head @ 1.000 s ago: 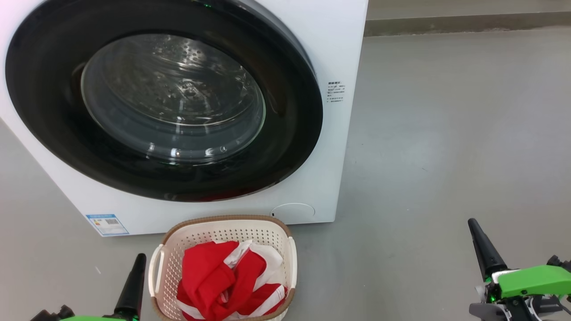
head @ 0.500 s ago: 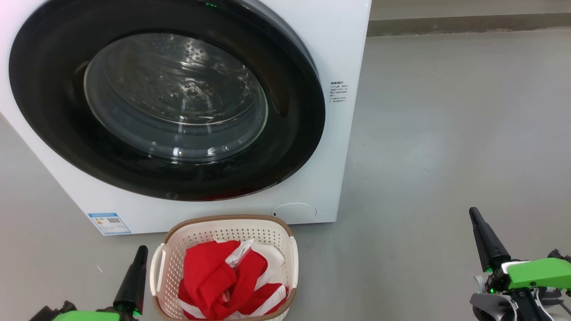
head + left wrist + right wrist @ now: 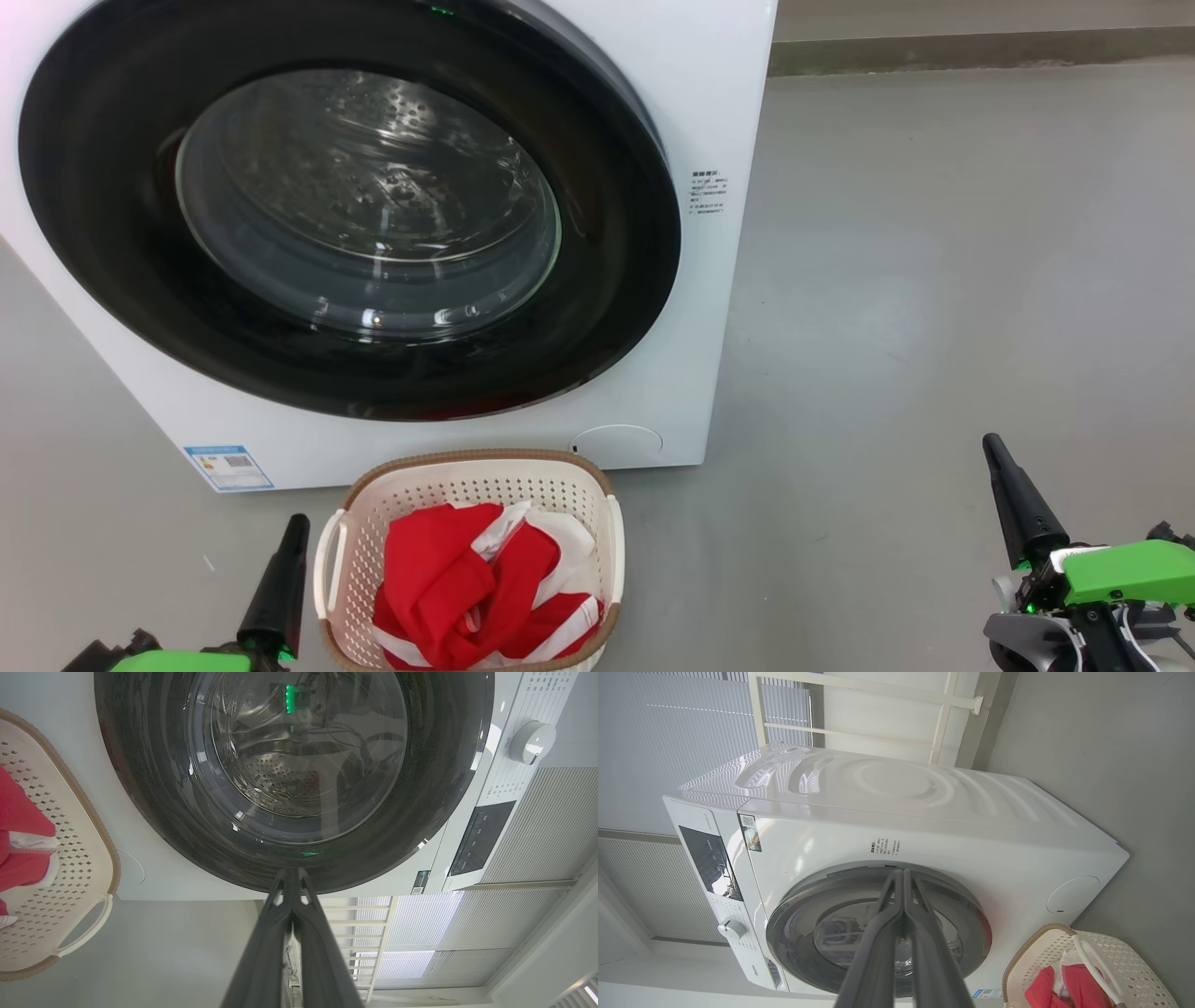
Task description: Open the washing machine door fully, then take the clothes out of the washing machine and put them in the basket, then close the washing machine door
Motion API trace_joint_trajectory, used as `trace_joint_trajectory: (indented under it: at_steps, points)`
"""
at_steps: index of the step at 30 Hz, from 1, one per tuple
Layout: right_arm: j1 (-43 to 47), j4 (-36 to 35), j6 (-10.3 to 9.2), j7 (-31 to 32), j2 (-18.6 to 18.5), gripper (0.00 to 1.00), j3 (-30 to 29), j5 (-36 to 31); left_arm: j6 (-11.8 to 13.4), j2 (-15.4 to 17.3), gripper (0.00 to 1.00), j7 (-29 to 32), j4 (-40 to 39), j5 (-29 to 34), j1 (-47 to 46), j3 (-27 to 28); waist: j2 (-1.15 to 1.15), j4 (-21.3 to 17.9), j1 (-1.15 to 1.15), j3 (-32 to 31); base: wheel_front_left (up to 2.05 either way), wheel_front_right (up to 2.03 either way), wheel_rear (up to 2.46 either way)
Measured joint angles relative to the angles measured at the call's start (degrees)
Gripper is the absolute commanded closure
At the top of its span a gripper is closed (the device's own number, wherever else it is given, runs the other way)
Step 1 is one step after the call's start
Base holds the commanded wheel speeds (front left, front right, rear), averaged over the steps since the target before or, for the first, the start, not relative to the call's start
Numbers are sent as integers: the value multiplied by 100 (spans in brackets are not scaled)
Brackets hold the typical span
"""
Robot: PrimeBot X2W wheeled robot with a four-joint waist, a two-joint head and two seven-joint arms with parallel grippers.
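The white washing machine (image 3: 709, 112) fills the upper left of the head view, its round black-ringed door (image 3: 616, 280) lying flat against the front, shut. Through the glass the steel drum (image 3: 280, 772) shows bare. On the floor just in front stands the cream basket (image 3: 467, 490), with the red and white clothes (image 3: 457, 579) heaped inside. My left gripper (image 3: 297, 523) is shut, low at the basket's left side, holding nothing. My right gripper (image 3: 991, 446) is shut and bare, far to the right over the floor. Both wrist views face the door (image 3: 971, 914) from a distance.
Grey floor (image 3: 934, 280) spreads to the right of the machine, up to a low wall ledge (image 3: 980, 42) at the back. White blinds and a window frame (image 3: 859, 714) stand behind the machine. A control panel with a knob (image 3: 530, 742) sits on the machine's front.
Between the two older frames the whole head view shifted slightly and both grippers rose a little in it. Since half a second ago nothing has moved.
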Motion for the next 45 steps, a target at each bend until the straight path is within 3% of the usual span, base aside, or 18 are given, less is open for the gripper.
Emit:
trace_joint_trajectory:
  at_steps: [45]
  points:
    - [0, 0, -5, 0, 8, 100, -15, 0, 0, 2, 100, 0, 0, 0, 0, -1, 0, 0, 0, 0, 0, 0, 0]
